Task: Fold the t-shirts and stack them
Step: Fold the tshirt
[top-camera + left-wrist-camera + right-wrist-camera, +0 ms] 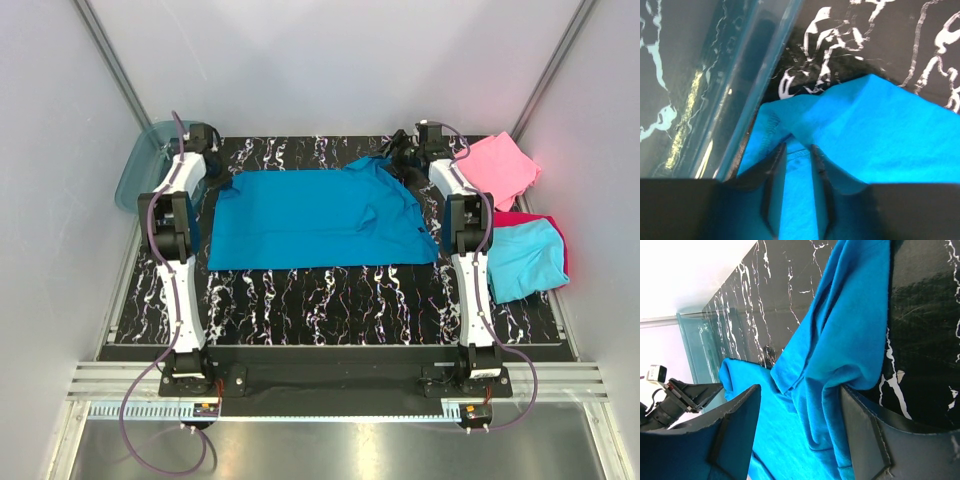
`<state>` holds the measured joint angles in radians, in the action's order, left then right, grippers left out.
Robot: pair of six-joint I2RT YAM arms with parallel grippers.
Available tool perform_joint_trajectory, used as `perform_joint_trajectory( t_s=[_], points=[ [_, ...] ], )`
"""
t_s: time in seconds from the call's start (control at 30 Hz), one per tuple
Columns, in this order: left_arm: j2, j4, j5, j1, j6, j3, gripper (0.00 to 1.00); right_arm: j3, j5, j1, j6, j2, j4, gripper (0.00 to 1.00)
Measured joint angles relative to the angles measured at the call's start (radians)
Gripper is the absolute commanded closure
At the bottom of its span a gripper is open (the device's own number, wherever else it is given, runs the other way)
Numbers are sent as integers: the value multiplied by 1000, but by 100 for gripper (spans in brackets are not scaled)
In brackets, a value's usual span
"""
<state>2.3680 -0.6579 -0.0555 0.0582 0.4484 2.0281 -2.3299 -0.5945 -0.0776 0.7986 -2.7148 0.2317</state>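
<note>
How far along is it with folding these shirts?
Done: a pink shirt lies folded at the far right, and a cyan shirt sits folded on a magenta-red shirt. In hand: the teal-blue shirt lies spread out, the left claw and right claw at its far corners. Left: folding it and stacking everything.

A large teal-blue cloth t-shirt (310, 220) spreads across the centre of the black, white-veined counter (330, 300). At right, a folded pink shirt (500, 165) lies above a light cyan shirt (525, 262) stacked on a magenta-red shirt (516, 217). A translucent blue plastic tub (140, 165) stands upper left.
</note>
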Motion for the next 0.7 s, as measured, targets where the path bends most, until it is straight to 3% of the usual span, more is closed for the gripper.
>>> perform_joint_trajectory(
  t_s=[0.07, 0.1, 0.33, 0.47, 0.57, 0.7],
  points=[
    [10, -3, 7, 0, -8, -1, 98, 0, 2, 0, -6, 0, 0, 30],
    [11, -3, 8, 0, -3, -2, 100, 0, 3, 0, -10, 0, 0, 30],
    [23, -3, 19, -2, -7, -2, 99, 9, 16, 10, -17, 0, -7, 29],
    [23, -2, 22, -4, -10, -2, 61, 10, 33, 24, -17, 4, -14, 26],
    [21, 3, 21, -21, -8, -2, 52, 19, 40, 41, -17, 8, -22, 25],
    [16, 6, 22, -31, -4, -13, 48, 29, 56, 59, -18, 16, -25, 25]
  ],
)
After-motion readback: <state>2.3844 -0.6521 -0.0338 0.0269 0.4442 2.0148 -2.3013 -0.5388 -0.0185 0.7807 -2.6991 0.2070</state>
